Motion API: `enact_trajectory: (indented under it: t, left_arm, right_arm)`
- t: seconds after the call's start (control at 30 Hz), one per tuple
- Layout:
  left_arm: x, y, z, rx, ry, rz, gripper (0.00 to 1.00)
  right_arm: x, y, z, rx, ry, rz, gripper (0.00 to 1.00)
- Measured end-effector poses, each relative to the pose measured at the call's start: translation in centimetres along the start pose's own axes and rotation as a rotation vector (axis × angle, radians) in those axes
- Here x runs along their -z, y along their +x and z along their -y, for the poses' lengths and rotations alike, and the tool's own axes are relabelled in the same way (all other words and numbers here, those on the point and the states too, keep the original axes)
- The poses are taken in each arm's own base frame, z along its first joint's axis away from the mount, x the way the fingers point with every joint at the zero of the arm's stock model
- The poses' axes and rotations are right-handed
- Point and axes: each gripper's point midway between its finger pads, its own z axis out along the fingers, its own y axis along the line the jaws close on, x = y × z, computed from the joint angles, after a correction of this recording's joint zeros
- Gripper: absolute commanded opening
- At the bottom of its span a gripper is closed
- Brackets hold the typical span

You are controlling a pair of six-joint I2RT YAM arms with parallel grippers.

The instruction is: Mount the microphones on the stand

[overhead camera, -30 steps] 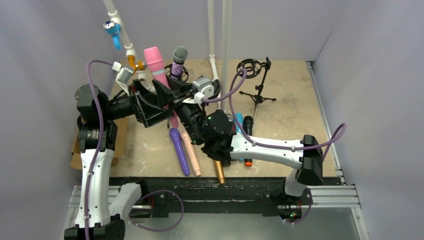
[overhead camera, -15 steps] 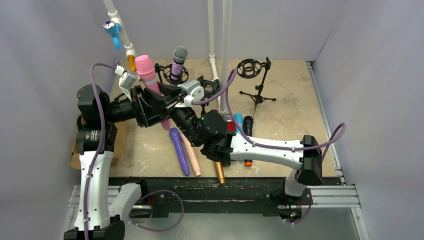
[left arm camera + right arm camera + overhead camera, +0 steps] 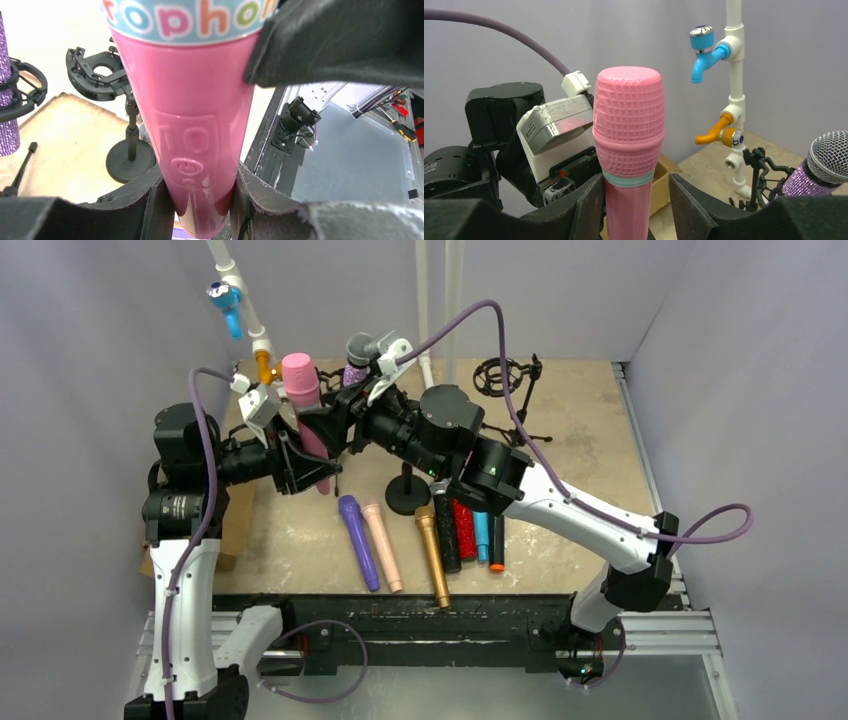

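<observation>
1. Enclosure with grey walls and a tan table. A white pipe climbs the back-left corner.
2. The left arm reaches in from the left. The left gripper pinches the pink microphone low on its body, pads pressed to both sides. The microphone is held head-up, slightly tilted, off the table at back left.
3. The right arm stretches across from the right. The right gripper is spread around the same microphone just under its head, with a gap showing on one side.
4. The round-base stand sits under the right arm. The tripod stand is at back right.
5. The purple glitter microphone stands upright in a ring mount, just beside the pink one.
6. Lying side by side near the front edge: purple microphone, peach microphone, gold microphone, black microphone, red glitter microphone, blue microphone.
7. On the pipe: blue tap, and an orange tap below it.
</observation>
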Motion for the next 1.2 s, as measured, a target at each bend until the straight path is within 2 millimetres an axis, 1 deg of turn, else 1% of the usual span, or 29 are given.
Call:
enact_trajectory:
  t: [0.07,0.17,0.27,0.3,0.33,0.4,0.47,0.5,0.53,0.57,0.6,0.67,0.7,0.73,0.77,0.83,0.9,1.0,1.07,1.1,1.2]
  left_arm:
    - [0.0,0.5,-0.2,0.003,-0.001,-0.014,0.0]
    - [0.1,1.1,-0.1,-0.006,0.002,-0.031,0.0]
    - [0.2,1.4,0.2,-0.025,0.011,-0.04,0.0]
    - [0.3,1.4,0.3,-0.031,0.013,-0.041,0.0]
    - [0.3,1.5,0.4,-0.039,0.014,-0.043,0.0]
    - [0.4,1.7,0.5,-0.048,0.014,-0.047,0.0]
    - [0.5,2.1,0.4,-0.039,0.007,-0.058,0.0]
    - [0.5,2.2,0.4,-0.032,0.006,-0.063,0.0]
    - [0.5,2.4,0.3,-0.033,0.003,-0.067,0.02]
    - [0.5,2.4,0.2,-0.034,0.0,-0.069,0.16]
    - [0.4,2.4,0.0,-0.038,-0.001,-0.07,0.37]
    - [0.4,2.3,-0.3,-0.045,-0.007,-0.074,0.72]
    - [0.3,2.2,-0.5,-0.048,-0.014,-0.074,0.87]
    - [0.3,2.0,-0.8,-0.053,-0.029,-0.073,0.95]
    - [0.3,1.9,-1.2,-0.059,-0.048,-0.07,0.98]
    - [0.3,1.7,-1.6,-0.06,-0.073,-0.068,1.0]
    - [0.3,1.5,-2.1,-0.074,-0.094,-0.063,1.0]
    - [0.2,1.5,-2.8,-0.072,-0.107,-0.067,1.0]
    - [0.0,1.8,-3.5,-0.057,-0.118,-0.078,1.0]
    - [0.0,2.1,-3.8,-0.051,-0.125,-0.084,1.0]
    - [-0.3,3.4,-5.4,-0.016,-0.156,-0.119,1.0]
  right_arm:
    - [0.1,0.0,0.3,-0.009,-0.006,-0.021,0.57]
    - [-0.1,0.3,0.0,-0.02,-0.026,-0.052,0.57]
    - [-1.0,0.7,-0.7,-0.032,-0.055,-0.075,0.57]
    - [-1.3,1.0,-0.8,-0.034,-0.063,-0.085,0.55]
    - [-1.8,1.3,-1.0,-0.036,-0.071,-0.095,0.52]
    - [-2.3,2.1,-1.3,-0.04,-0.083,-0.119,0.43]
    - [-2.7,3.1,-1.4,-0.046,-0.089,-0.146,0.31]
    - [-2.7,3.3,-1.2,-0.047,-0.087,-0.154,0.25]
    - [-2.6,3.4,-1.0,-0.048,-0.084,-0.161,0.18]
    - [-2.5,3.4,-0.9,-0.05,-0.081,-0.165,0.13]
    - [-2.4,3.4,-0.7,-0.05,-0.077,-0.169,0.09]
    - [-2.1,3.3,-0.2,-0.047,-0.066,-0.174,0.04]
    - [-1.9,3.3,0.2,-0.042,-0.056,-0.177,0.03]
    - [-1.5,3.4,0.9,-0.026,-0.033,-0.188,0.02]
    - [-1.1,3.4,1.7,-0.006,-0.008,-0.197,0.02]
    - [-0.2,2.9,3.4,0.046,0.052,-0.198,0.02]
    - [0.6,1.9,5.0,0.102,0.11,-0.18,0.01]
    - [2.2,-0.3,7.6,0.22,0.214,-0.112,0.01]
    - [3.6,-1.7,9.3,0.293,0.282,-0.047,0.0]
    - [4.1,-2.2,9.8,0.319,0.306,-0.021,0.0]
    - [5.0,-3.7,12.3,0.384,0.388,0.071,0.0]
